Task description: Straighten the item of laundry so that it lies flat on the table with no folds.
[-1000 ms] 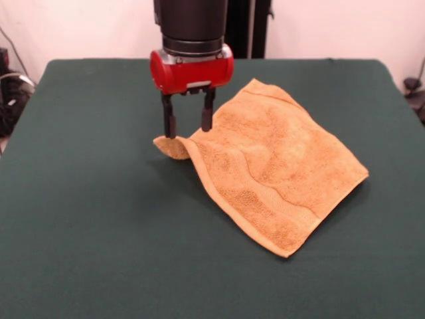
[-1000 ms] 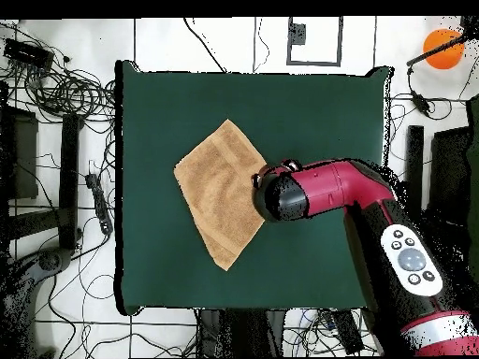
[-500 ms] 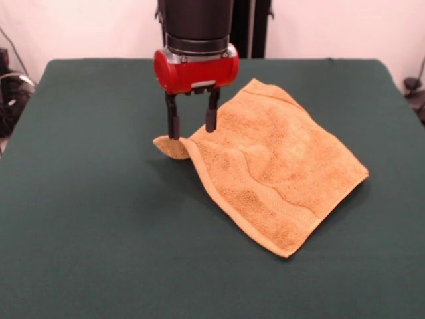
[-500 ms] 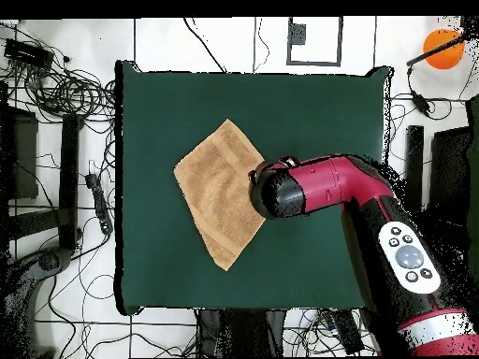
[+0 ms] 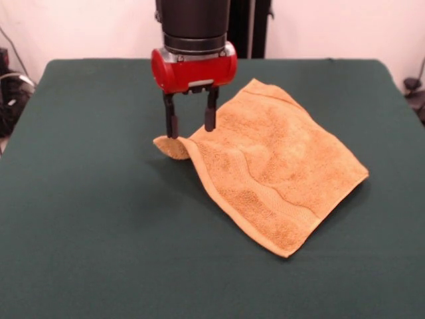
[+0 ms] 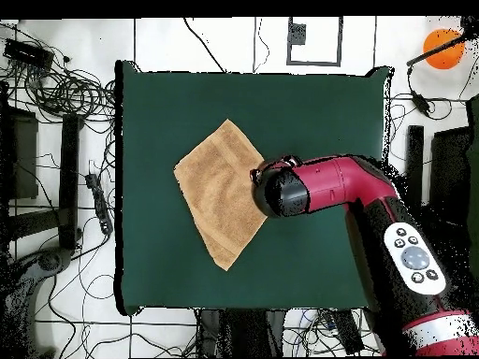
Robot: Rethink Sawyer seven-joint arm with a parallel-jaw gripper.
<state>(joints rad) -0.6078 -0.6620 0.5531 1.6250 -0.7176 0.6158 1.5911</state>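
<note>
Dk green table (image 5: 86,219) w/ mustard towel (image 5: 279,166), cable-strewn floor (image 6: 56,84) around.

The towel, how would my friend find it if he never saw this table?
Look at the big dark green table. Near its middle, just under the red and black robot's open gripper, lies the towel, turned like a diamond. It is the only golden-orange fuzzy thing there, with a woven stripe near one edge and one corner folded over by the gripper.
</note>
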